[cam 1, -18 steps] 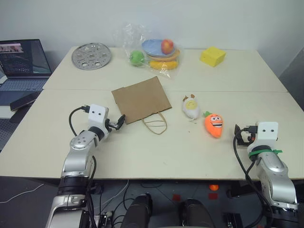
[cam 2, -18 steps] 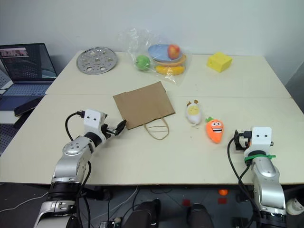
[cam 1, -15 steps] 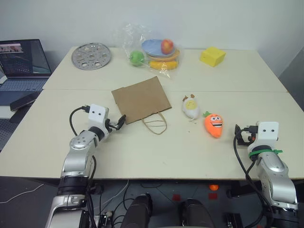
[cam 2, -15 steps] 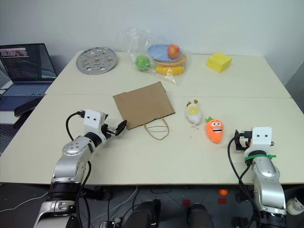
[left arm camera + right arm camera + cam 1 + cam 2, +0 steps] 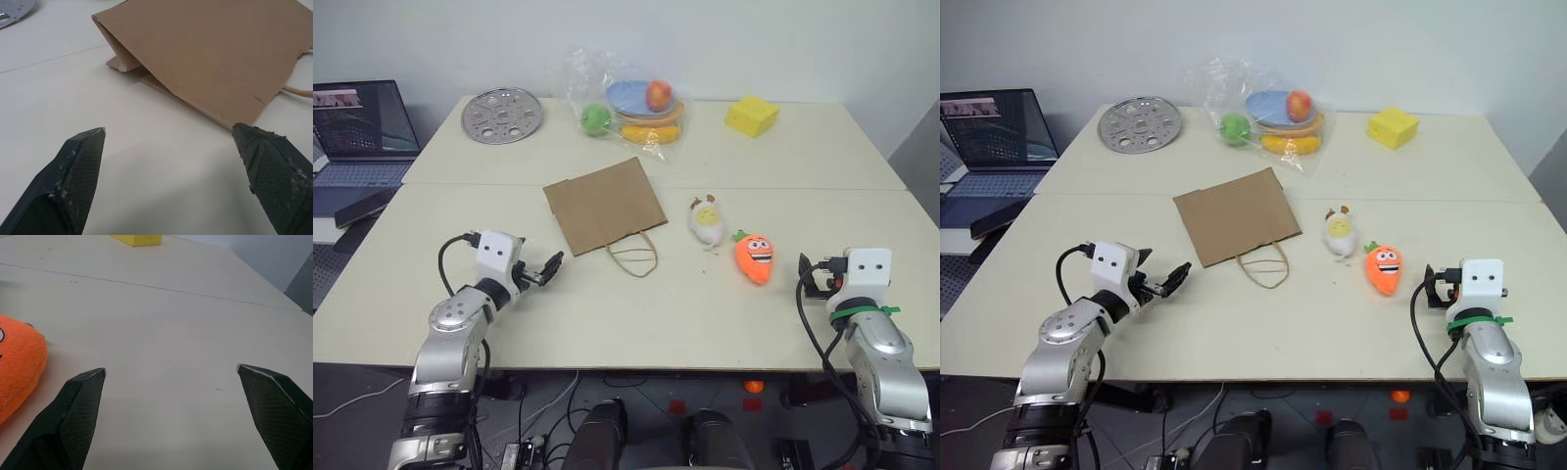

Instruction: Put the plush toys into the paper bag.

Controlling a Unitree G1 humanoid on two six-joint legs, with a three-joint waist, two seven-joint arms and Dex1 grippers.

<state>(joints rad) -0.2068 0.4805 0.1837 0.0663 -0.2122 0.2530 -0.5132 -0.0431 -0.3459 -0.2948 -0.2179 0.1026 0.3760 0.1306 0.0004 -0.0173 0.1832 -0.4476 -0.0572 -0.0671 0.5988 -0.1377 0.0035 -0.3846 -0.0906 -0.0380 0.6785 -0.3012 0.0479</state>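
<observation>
Right now we see the paper bag [image 5: 603,205] lying flat on the bench [image 5: 636,313], its loop handle [image 5: 633,257] spread toward us and its mouth pressed closed, so we cannot tell what, if anything, is inside. The left gripper [image 5: 548,267] hovers just beside the bag's near left corner, fingers spread wide with nothing between them; in the left wrist view the bag's far edge is cut off. The white egg-shaped plush toy [image 5: 706,220] lies to the right of the bag, and the orange carrot plush toy [image 5: 754,257] sits just beside it, nearer the right arm. The right gripper [image 5: 171,421] is also spread wide and empty, low over bare bench, with a slice of the carrot at the frame edge in its wrist view. From the head views its fingers are mostly hidden behind the wrist housing.
</observation>
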